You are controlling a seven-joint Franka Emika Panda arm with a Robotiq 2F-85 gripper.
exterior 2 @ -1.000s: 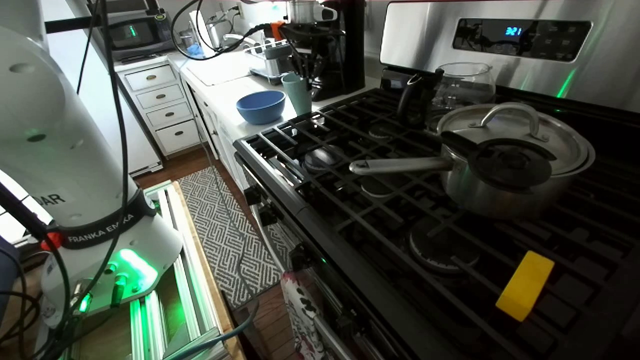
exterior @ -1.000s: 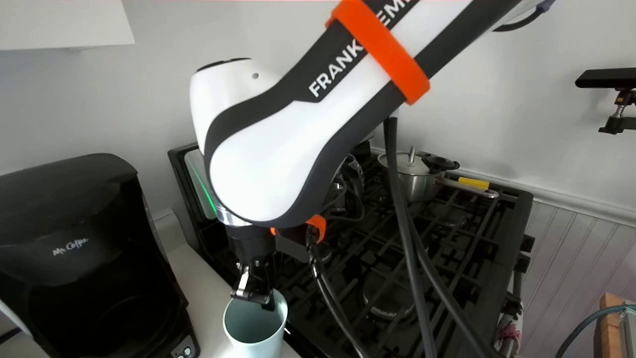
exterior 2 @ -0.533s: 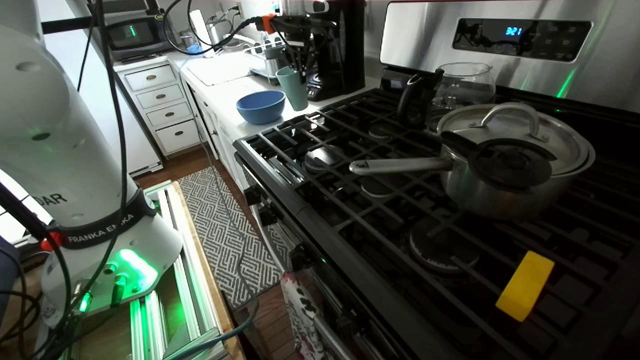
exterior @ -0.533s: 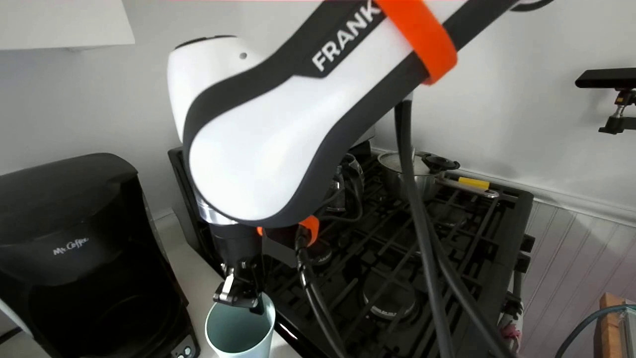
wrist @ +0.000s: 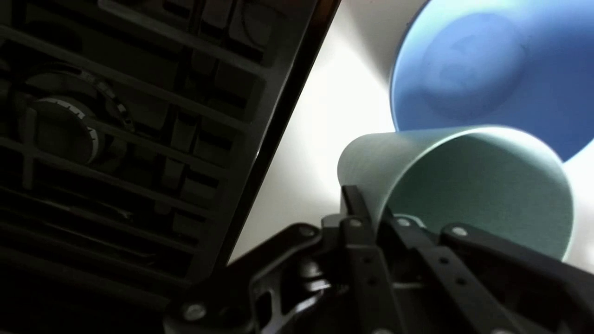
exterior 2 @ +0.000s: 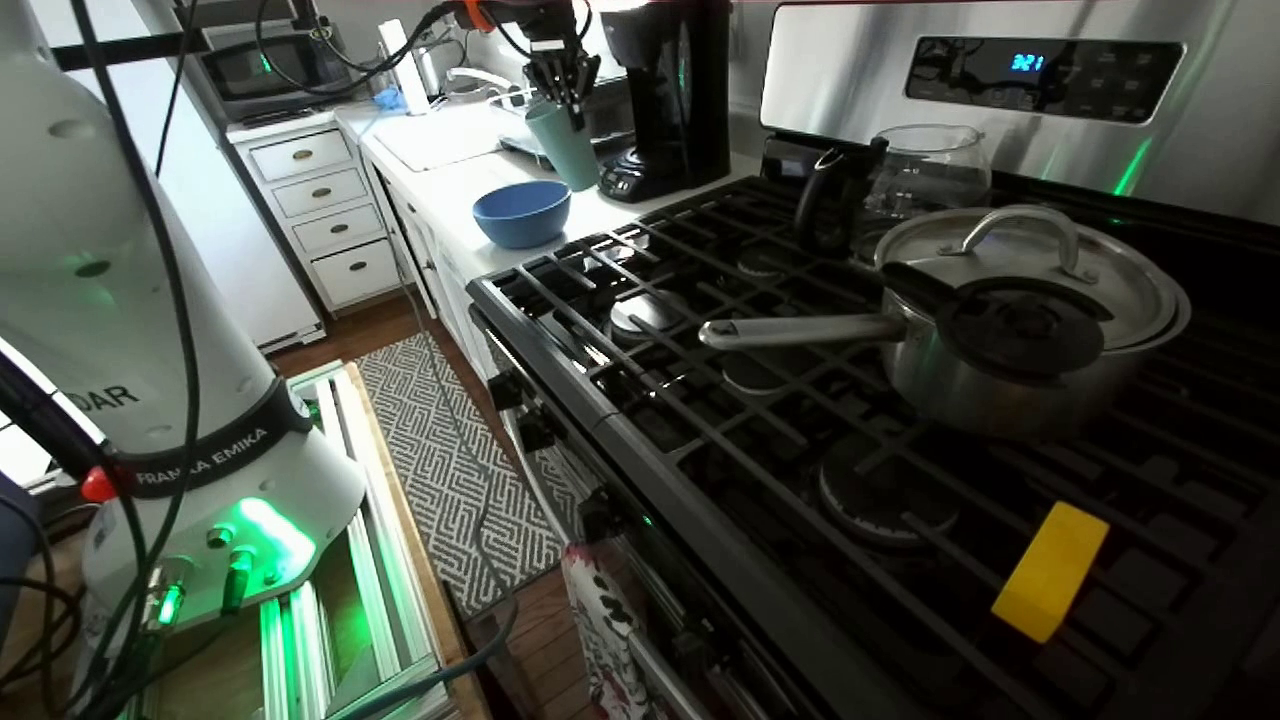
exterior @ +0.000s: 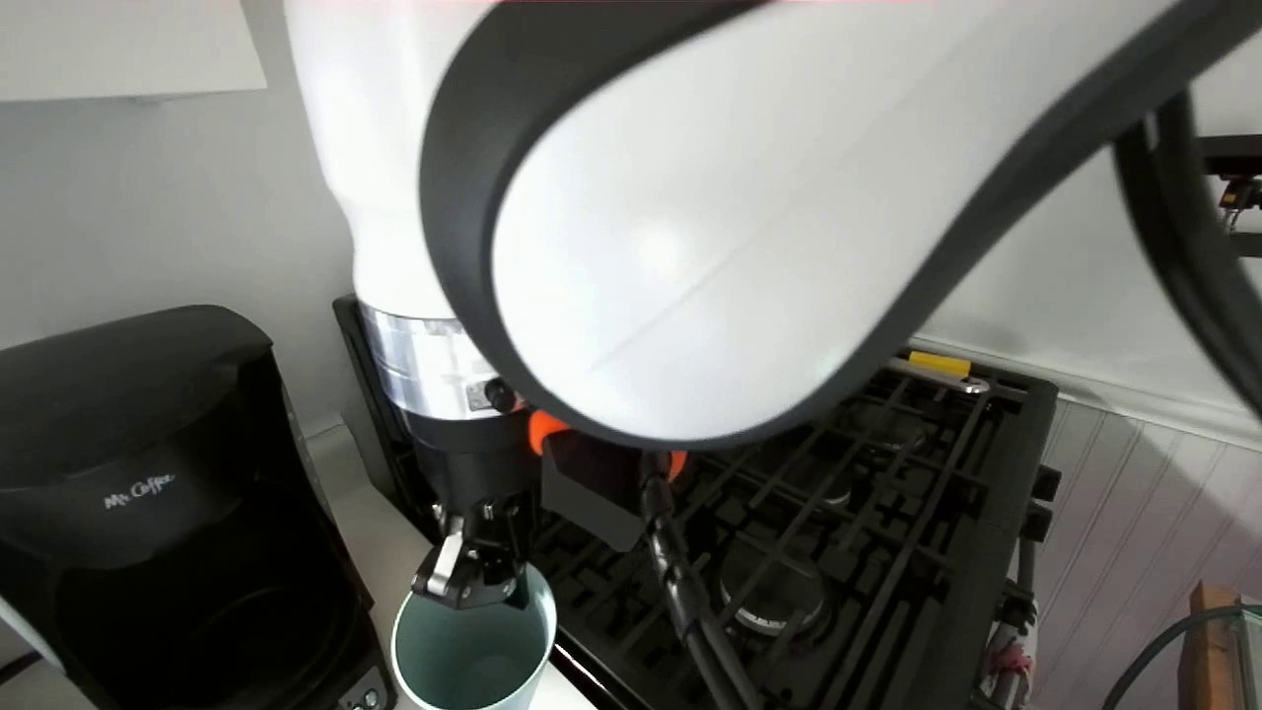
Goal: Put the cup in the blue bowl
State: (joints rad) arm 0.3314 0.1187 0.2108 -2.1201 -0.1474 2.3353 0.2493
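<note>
The pale light-blue cup (exterior: 473, 656) is held by its rim in my gripper (exterior: 520, 594), with one finger inside and one outside the wall. In an exterior view the cup (exterior 2: 565, 148) hangs tilted below the gripper (exterior 2: 572, 108) and appears raised off the counter. The blue bowl (exterior 2: 523, 218) stands upright on the counter just in front of the cup there. In the wrist view my gripper (wrist: 378, 208) is shut on the cup's wall, and the cup (wrist: 376, 155) partly overlaps the edge of the bowl (wrist: 547, 88). The bowl's inside shows nothing in it.
A black coffee maker (exterior: 138, 473) stands beside the cup; it also shows in the other exterior view (exterior 2: 680, 100). The black gas stove (exterior 2: 640, 420) borders the counter. On it are a steel pot (exterior 2: 920, 370), a glass carafe (exterior 2: 930, 180) and a yellow block (exterior 2: 1050, 570).
My gripper has lifted the cup and carried it away from the stove edge along the counter. The cup has tilted more. The bowl has not moved.
</note>
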